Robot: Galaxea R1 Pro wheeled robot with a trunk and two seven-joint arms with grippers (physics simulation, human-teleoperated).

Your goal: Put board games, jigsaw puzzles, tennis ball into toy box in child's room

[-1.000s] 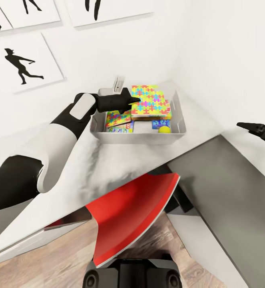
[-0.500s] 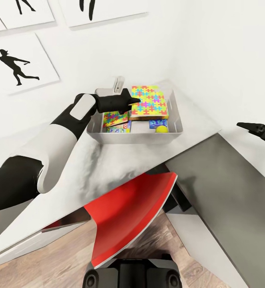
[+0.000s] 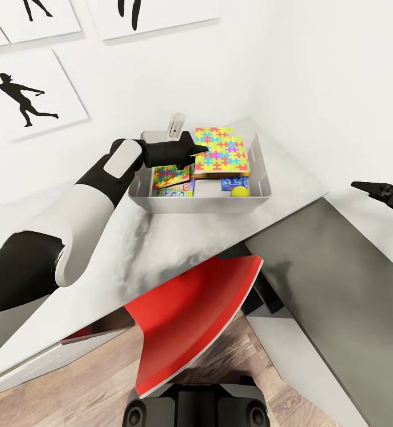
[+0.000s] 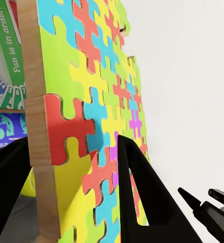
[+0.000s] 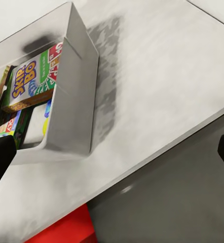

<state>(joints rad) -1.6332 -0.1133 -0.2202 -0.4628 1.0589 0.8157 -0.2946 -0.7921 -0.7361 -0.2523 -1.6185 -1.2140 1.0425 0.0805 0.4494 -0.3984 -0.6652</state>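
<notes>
The counter point(image 3: 178, 237) is carrying the toy box point(image 3: 202, 203). Over it, the left gripper point(image 3: 199, 148) jaws are closing on a puzzle point(image 3: 223, 151)'s edge. The right gripper point(image 3: 371, 188) is hanging apart, jaws wide open, empty.

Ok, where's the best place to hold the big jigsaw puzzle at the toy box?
By its thin wooden edge, coming in from the robot's left, with one finger on the coloured face and one underneath. The jigsaw puzzle is a wide flat slab, so only its thickness fits the left tool, which straddles that edge above the toy box.
</notes>
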